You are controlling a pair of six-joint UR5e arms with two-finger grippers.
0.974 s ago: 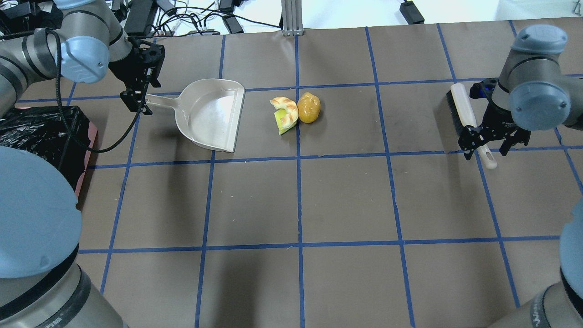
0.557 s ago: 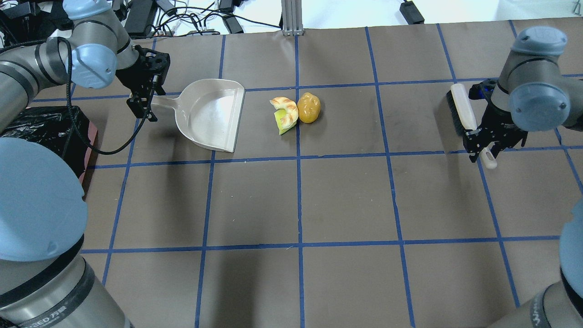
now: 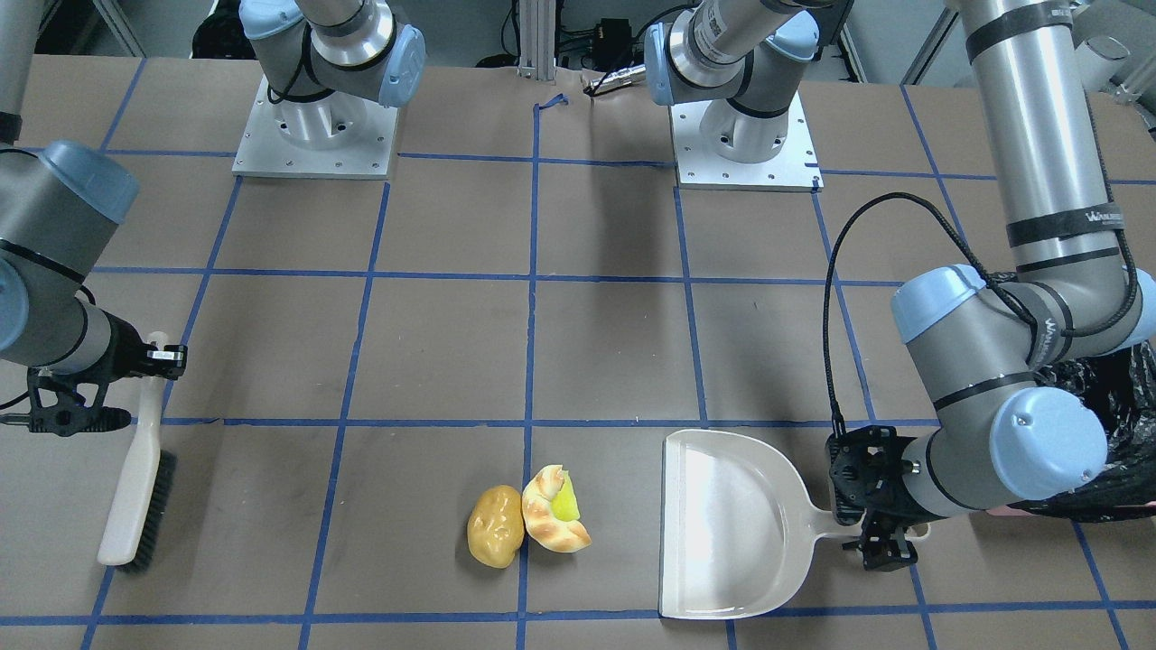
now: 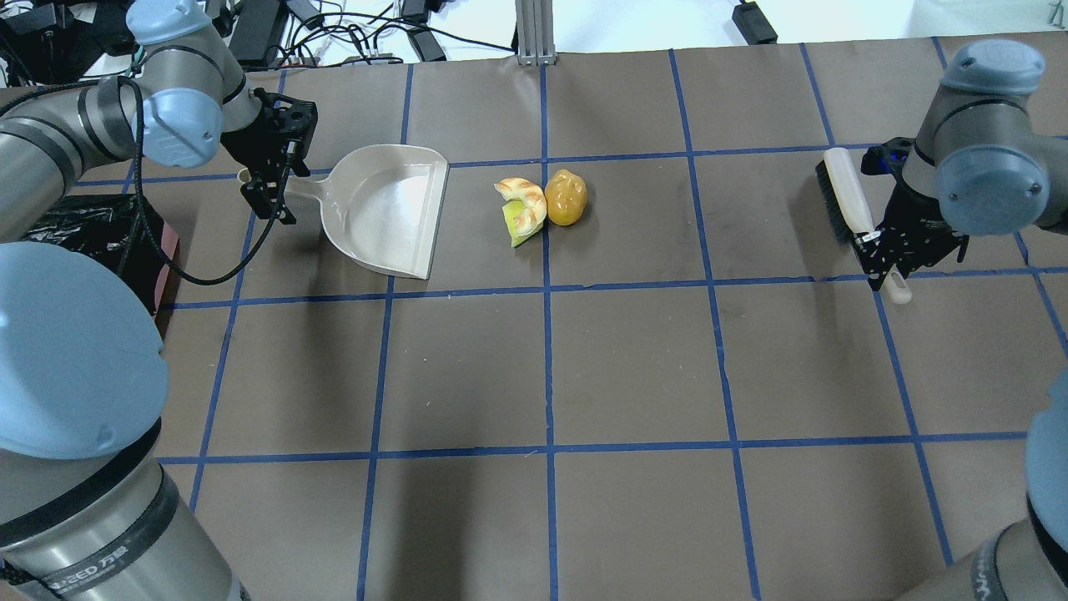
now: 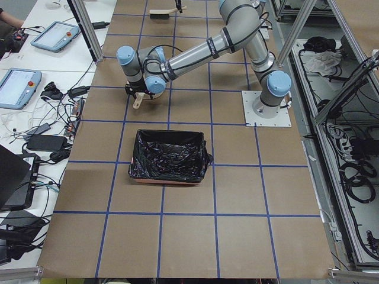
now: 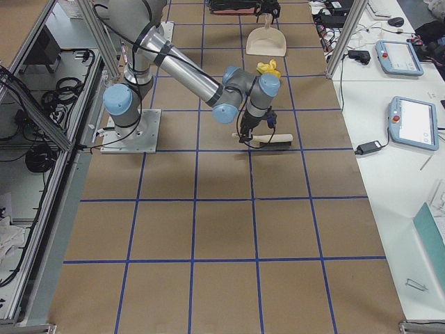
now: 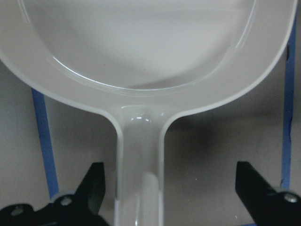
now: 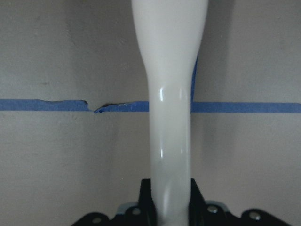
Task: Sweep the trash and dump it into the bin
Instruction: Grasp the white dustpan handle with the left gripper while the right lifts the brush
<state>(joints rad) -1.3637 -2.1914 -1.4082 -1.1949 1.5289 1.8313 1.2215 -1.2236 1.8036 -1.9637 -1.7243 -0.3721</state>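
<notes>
Left claw [image 7: 171, 190] released, straddling dustpan handle [image 7: 140, 155] off-centre; closing could skew it. Right claw [image 4: 889, 264] grasping brush [image 4: 844, 200].

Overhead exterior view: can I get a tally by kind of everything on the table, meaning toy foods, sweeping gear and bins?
Toy foods: 3 (potato-like lump, croissant, yellow-green wedge)
Sweeping gear: 2 (dustpan, brush)
Bins: 1 (bin, black-lined)
Total: 6

Toy-food trash [image 4: 527, 209] clustered, touching — black-lined bin [image 5: 169, 160] upright, well apart.
</notes>
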